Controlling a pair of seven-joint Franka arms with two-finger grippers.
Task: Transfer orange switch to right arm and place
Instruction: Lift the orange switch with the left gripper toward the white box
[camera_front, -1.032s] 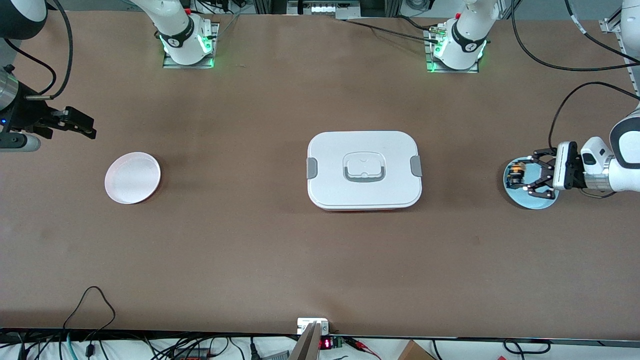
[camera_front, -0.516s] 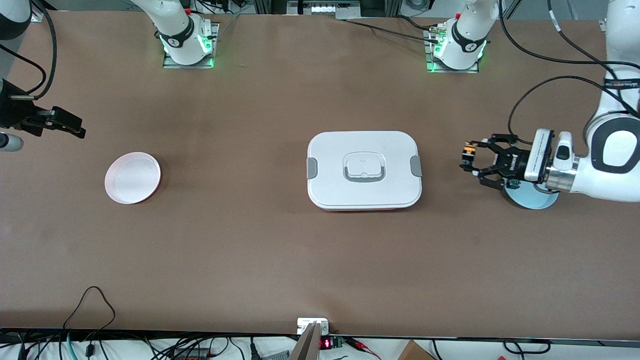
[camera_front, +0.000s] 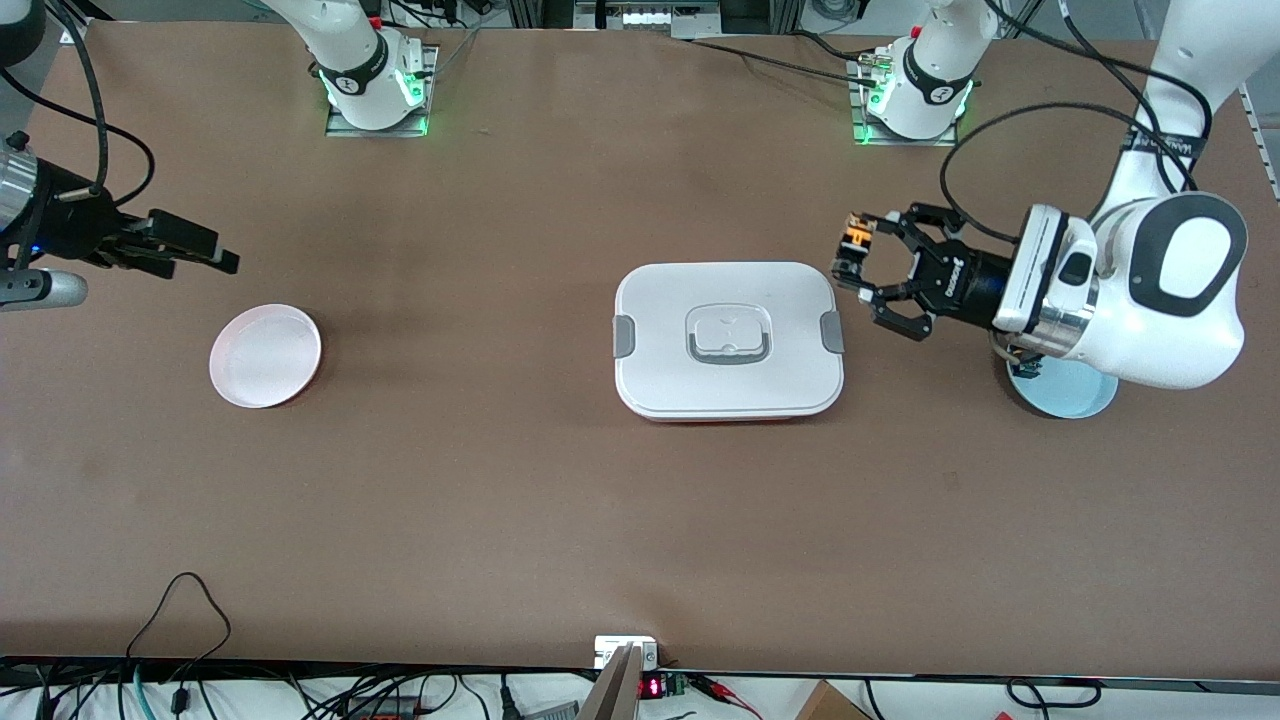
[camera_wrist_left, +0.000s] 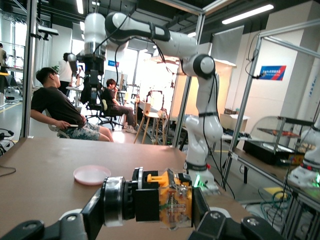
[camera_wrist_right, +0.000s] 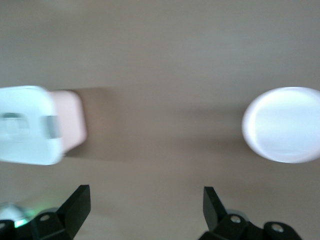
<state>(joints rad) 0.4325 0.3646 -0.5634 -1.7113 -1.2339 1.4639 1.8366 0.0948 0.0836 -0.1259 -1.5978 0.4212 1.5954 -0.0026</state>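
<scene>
— Where was the orange switch (camera_front: 853, 243)?

— Clenched in the left gripper (camera_front: 858, 262), up in the air just beside the white lidded box (camera_front: 728, 340), at the corner toward the left arm's end of the table. The blue plate (camera_front: 1075, 392) lay under that arm's wrist.

— And the right gripper (camera_front: 205, 258)?

— Its jaws stood apart and empty, hovering near the pink plate (camera_front: 265, 355) at the right arm's end.

Orange switch (camera_front: 858, 240), white box (camera_front: 728, 338), pink plate (camera_front: 265, 355).
</scene>
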